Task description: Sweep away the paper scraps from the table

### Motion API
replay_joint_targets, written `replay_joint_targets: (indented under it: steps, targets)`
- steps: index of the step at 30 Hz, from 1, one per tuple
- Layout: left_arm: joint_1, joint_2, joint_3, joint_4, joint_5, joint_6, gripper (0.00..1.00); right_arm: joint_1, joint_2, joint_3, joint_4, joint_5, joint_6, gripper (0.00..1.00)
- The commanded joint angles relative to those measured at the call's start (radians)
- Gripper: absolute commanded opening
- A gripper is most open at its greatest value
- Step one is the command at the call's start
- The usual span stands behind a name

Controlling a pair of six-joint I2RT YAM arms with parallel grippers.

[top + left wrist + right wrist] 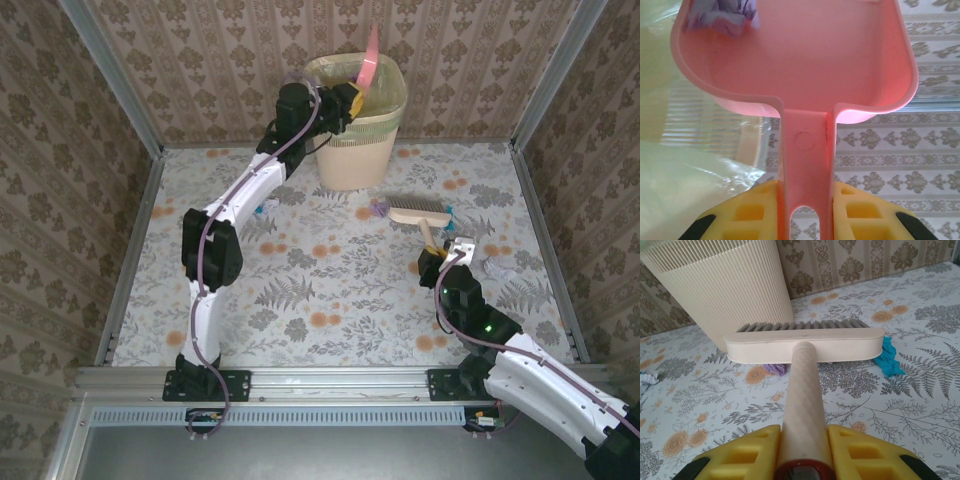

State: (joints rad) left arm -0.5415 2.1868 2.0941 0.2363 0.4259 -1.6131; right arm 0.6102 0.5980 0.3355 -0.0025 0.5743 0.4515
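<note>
Evidently the emptying step is in hand. The left gripper (807, 212), its yellow fingers clamped on the handle of the pink plastic dustpan (805, 60), holds the pan above the ribbed cream waste bin (355, 150), and a crumpled lilac scrap (722, 15) sits at the pan's far end, not yet tipped out. The right gripper (804, 452) is closed around the handle of the cream hand brush (805, 342), whose bristles are held clear of the flower-printed table (330, 290) near the bin. A second lilac bit (775, 369) and a teal bit (887, 360) lie by the brush head, and a white bit (497, 268) lies farther right. Next, I judge, the pan must tilt more steeply so its scrap falls, then come down flat before the brush.
</note>
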Motion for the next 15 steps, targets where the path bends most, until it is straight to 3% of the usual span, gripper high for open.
replay_joint_targets:
  steps: [1,15]
  targets:
    - [0.005,-0.052,-0.012,0.116,-0.021,-0.049,0.00,-0.005,0.003,0.026,0.053,0.006,-0.013,0.00]
    - [-0.001,-0.037,0.009,0.188,0.008,-0.081,0.00,-0.004,0.016,0.023,0.062,0.016,-0.016,0.00]
